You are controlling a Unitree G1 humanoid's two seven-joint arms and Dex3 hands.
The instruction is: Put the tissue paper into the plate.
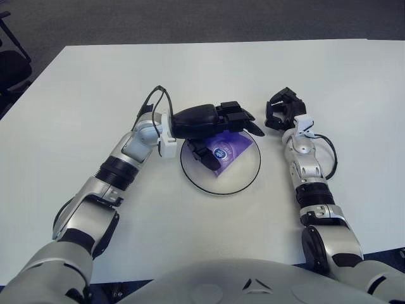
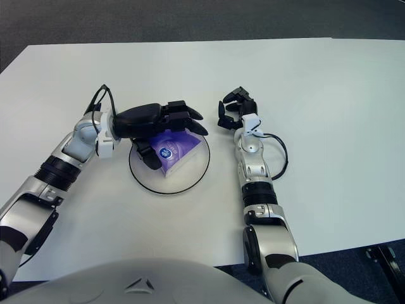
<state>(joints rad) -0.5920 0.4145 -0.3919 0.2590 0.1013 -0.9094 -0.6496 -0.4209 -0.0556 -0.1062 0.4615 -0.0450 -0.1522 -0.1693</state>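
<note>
Desk [image 1: 76, 88]: white, filling most of frame.

Plate [image 1: 243, 181]: clear, dark-rimmed, at frame centre.

Tissue [image 1: 225, 151]: purple pack, lying inside plate, upper part, flat or nearly so.

Left hand [image 1: 212, 120]: over plate's upper edge, fingers stretched out flat above pack, thumb down at pack's left side; not clamped, seemingly letting go. Contact between thumb and pack not resolvable.

Right hand [image 2: 233, 110]: right of plate, well apart from it, fingers curled, holding nothing.

Step in hand, judged: release. Best done by lifting straight up, thumb clear of wrapper first, to avoid dragging pack over rim.

Markings: round white-and-dark emblem on pack's top face; lettering too small to read. No other writing legible.
</note>
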